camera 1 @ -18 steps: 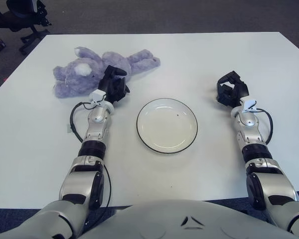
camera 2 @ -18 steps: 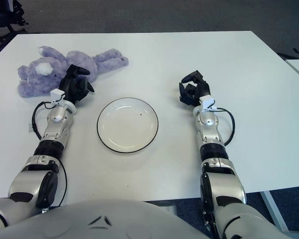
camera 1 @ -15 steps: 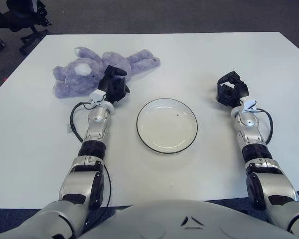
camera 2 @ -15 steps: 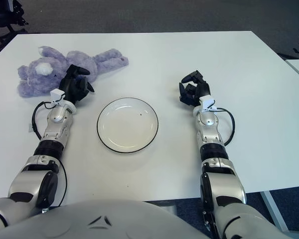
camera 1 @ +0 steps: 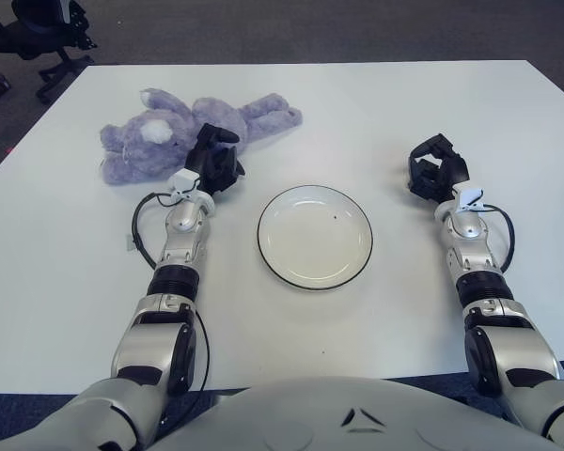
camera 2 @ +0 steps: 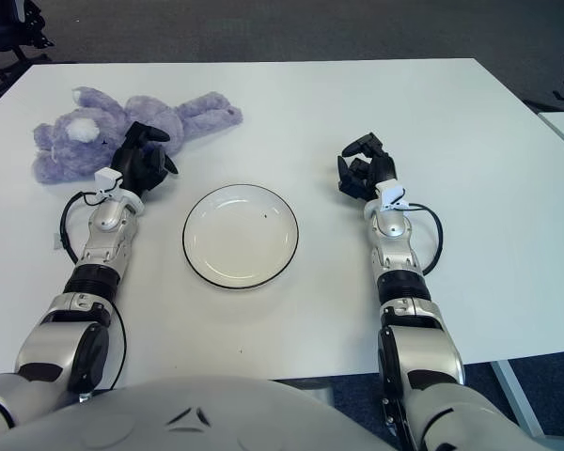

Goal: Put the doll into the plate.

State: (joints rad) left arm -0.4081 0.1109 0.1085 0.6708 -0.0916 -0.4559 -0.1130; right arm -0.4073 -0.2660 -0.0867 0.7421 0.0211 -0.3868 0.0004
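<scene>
The doll (camera 1: 183, 133), a lavender plush bear, lies on its back near the far left corner of the white table (camera 1: 376, 103). Its head points toward the left edge and its legs stretch toward the middle of the far edge. The plate (camera 1: 315, 236), white with a dark rim, sits empty near the middle of the tabletop, closer to the near edge than the doll is and well apart from it.

The left hand (camera 1: 214, 160) is at the doll's near side, by its belly, with its dark fingers curled and partly overlapping the fur. Whether they press into the plush or only hover at it cannot be told; nothing is lifted. The right hand (camera 2: 364, 168) is idle toward the right edge, fingers loosely curled, holding nothing.

The doll looks light, soft and floppy, so it will likely sag and fold around whatever grips it, with head and legs drooping on either side. It is neither fragile nor slippery, as the fur should give the fingers purchase. The best hold seems to be across the torso, the thickest part and near the balance point, squeezed firmly enough to bite into the stuffing. A limb would probably let it swing and land half off the plate.
</scene>
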